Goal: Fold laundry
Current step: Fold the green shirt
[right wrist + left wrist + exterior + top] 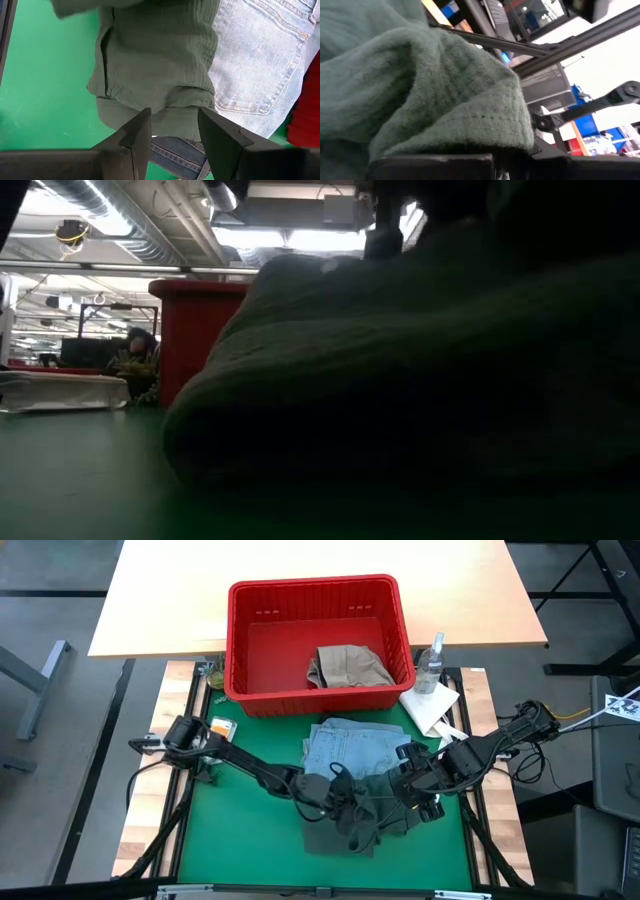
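Observation:
A dark olive green piece (350, 825) lies bunched on the green mat near the table's front. It also shows in the right wrist view (155, 65) and fills the low view (420, 380). Its far part lies on the folded light blue denim (350, 745). My left gripper (335, 795) reaches in from the left and is shut on the olive piece. My right gripper (175, 130) stands open and points down above the olive piece's right hem, touching nothing. A beige khaki piece (348, 667) lies in the red basket (235, 640). My left gripper holds the olive piece at a stitched hem edge (475, 132), coming in nearly level from the table's left. The cloth drapes slack over the fingers (435, 167) in several folds and hides the place of contact itself. The rest of the piece lies on the mat.
The red basket stands at the mat's far edge. To its right are a clear spray bottle (431, 662) and a small white cloth (432, 705). Bare green mat (230, 840) lies at the near left. Metal rails frame the mat's sides.

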Motion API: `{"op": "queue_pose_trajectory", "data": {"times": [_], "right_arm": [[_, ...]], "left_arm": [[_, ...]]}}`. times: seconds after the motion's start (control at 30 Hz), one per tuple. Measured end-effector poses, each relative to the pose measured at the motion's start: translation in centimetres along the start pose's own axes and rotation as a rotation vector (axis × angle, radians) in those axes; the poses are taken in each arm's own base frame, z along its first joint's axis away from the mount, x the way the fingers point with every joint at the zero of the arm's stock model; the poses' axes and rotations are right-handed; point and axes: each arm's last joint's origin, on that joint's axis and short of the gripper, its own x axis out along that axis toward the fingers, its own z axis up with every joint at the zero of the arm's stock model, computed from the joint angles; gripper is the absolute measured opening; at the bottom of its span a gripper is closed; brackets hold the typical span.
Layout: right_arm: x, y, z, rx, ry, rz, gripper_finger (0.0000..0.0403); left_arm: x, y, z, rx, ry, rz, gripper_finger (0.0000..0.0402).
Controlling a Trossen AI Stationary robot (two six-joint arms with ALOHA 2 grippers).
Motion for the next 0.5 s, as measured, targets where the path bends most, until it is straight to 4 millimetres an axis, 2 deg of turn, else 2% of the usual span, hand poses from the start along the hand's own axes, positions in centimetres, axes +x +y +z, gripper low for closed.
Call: {"op": "queue_pose_trajectory", "data": {"times": [0.2, 0.5], "right_arm": [[0.0, 0.0, 0.0, 0.000, -0.004, 0.001, 0.0161], [0.0, 0.0, 0.1, 0.001, -0.011, 0.002, 0.0161]], "left_arm": [[0.6, 1.7, 0.8, -0.006, -0.022, 0.045, 0.0011], [1.1, 2.7, 0.8, 0.024, -0.074, 0.094, 0.0027]]}}
